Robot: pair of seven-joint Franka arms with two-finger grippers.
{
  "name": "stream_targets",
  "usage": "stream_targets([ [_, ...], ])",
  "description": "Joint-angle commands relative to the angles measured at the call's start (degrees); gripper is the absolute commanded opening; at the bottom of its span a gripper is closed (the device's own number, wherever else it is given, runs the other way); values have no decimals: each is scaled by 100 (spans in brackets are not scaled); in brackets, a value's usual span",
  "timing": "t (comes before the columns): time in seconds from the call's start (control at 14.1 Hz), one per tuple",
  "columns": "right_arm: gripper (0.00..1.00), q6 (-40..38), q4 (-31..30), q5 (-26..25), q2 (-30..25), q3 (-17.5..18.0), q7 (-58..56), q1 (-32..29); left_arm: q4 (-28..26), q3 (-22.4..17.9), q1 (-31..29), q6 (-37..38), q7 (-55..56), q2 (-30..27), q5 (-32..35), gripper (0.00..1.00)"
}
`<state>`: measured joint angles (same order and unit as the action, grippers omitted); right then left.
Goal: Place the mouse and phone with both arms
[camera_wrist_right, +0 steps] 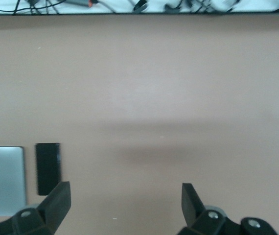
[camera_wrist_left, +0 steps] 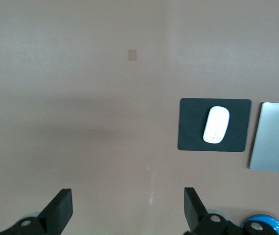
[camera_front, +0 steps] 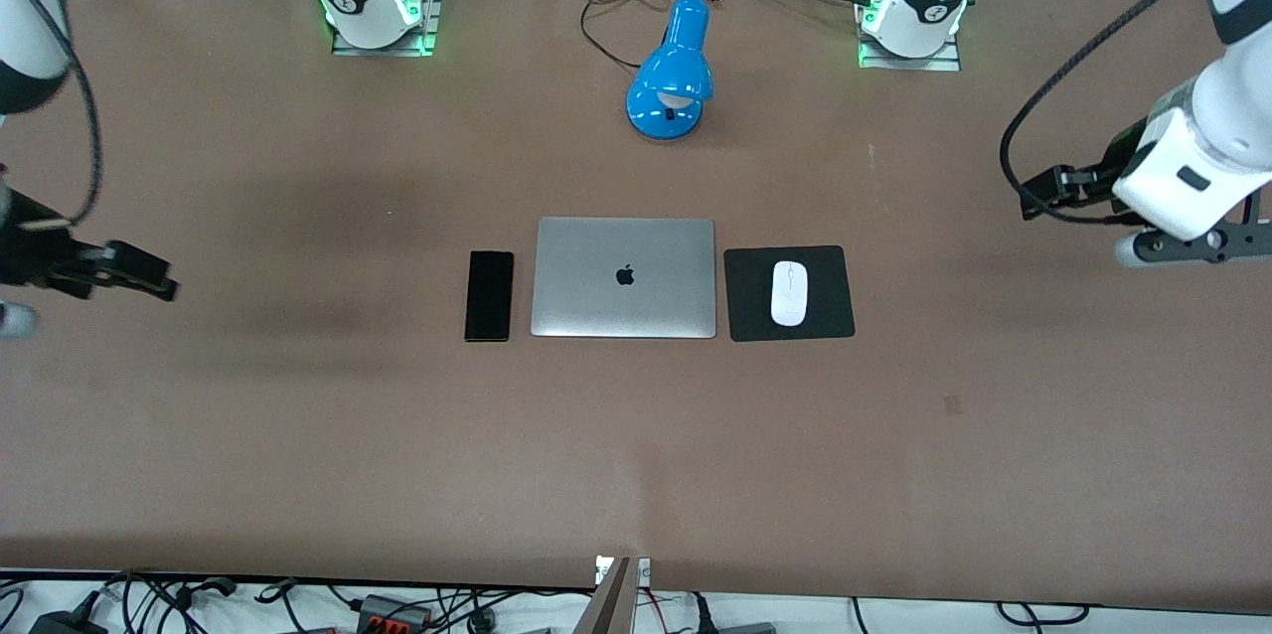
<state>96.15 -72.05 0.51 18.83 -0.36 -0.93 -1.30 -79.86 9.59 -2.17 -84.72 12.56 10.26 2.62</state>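
Front view shows the mouse (camera_front: 789,293) lying on the black mousepad (camera_front: 789,293) beside the closed laptop (camera_front: 624,277), on the side toward the left arm's end of the table, and the phone (camera_front: 489,296) flat on the table (camera_front: 636,455) just beside the laptop on the side toward the right arm's end. Both already seem to sit in tidy spots, so the placing looks largely done, as far as one can judge.

Left gripper (camera_wrist_left: 128,208) hangs over bare table well apart from the mouse, fingers spread wide with nothing between them. From this pincer the mouse lies inward, toward the table's middle, and its long axis runs from the robots' bases toward the front camera, parallel to the laptop's short edge. This arm is clearly the nearer one to the mouse.

Right gripper (camera_wrist_right: 126,203) hovers over bare table at the right arm's end, its fingers likewise wide apart and empty. The phone lies inward from it, long axis parallel to the mouse's, with only a narrow gap to the laptop's edge; a grasp across its width would have little room on that side.

Open table surrounds both pincers, so either has free room to travel inward. A blue desk lamp (camera_front: 673,78) stands nearer the bases, clear of both paths.
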Motion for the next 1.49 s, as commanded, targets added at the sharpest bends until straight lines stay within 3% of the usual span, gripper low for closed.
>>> stream_targets([
  [0.0,100,-166,-99,-139,-257,-69,-240,-46,-1662,60,-363,-1078,-394,-1077,-288,100],
  [0.14,100,-352,-361,-78,-406,-69,-346,-125,-1822,122,-372,-1143,-350,-1167,-288,100],
  [0.35,100,103,-1360,-60,-940,-60,-355,-116,-1954,43,-302,-1143,-350,-1141,-288,100],
  [0.57,100,317,-2347,-77,-1644,-69,-364,-116,-1640,17,-328,-1187,-769,-1044,-218,100],
  [1.42,100,70,-2375,-78,-1865,-60,-346,-116,-1489,34,-372,-1125,-1185,-1017,-209,100],
])
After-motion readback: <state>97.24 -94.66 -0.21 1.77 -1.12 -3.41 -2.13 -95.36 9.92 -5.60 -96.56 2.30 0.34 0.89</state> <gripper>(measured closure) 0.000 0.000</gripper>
